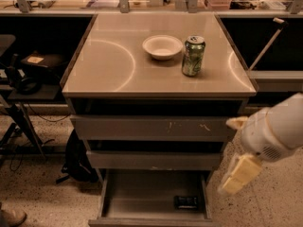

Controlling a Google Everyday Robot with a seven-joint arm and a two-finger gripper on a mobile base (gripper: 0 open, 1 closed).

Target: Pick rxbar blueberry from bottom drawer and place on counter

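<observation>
Claw [239,174] hangs lower right beside the open bottom drawer [142,195], open and empty; rxbar blueberry [186,202] lies inside, front right.

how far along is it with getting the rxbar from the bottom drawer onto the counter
Done: the bottom drawer is open. In hand: the gripper hangs low, right of the drawer unit, outside the drawer. Left: the rxbar blueberry lies on the drawer floor near its front right, so grasping, lifting and placing it on the counter remain.
</observation>
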